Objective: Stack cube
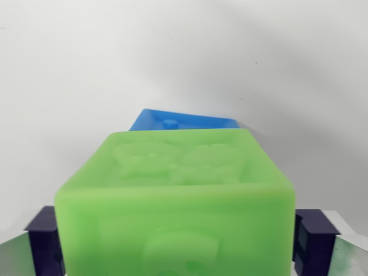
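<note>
A large green cube (178, 195) with embossed figures on its top fills the lower middle of the wrist view. My gripper (178, 244) is shut on it, one dark blue finger pad (43, 244) pressing its left side and the other on its right side. Behind and beyond the green cube, a blue cube (184, 121) shows only its top face with a small round stud. The rest of the blue cube is hidden by the green one. Whether the green cube touches the blue one I cannot tell.
A plain white surface (86, 75) spreads all around the cubes, with a soft shadow at the upper right.
</note>
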You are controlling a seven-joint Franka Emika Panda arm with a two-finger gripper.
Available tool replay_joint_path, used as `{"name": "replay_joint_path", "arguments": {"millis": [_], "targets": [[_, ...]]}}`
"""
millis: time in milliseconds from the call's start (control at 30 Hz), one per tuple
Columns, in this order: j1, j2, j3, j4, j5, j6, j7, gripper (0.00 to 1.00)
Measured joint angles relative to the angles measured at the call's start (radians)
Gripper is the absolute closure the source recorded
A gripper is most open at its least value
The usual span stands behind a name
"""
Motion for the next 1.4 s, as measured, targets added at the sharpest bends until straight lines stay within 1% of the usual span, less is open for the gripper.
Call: {"name": "replay_joint_path", "arguments": {"millis": [667, 800, 1067, 1400], "targets": [[0.0, 0.0, 0.0, 0.0, 0.0, -0.001, 0.0, 0.0], [0.0, -0.007, 0.0, -0.001, 0.0, -0.007, -0.001, 0.0], [0.0, -0.054, 0.0, -0.006, 0.002, -0.045, -0.002, 0.0], [0.0, -0.141, 0.002, -0.012, 0.011, -0.124, -0.007, 0.0]]}}
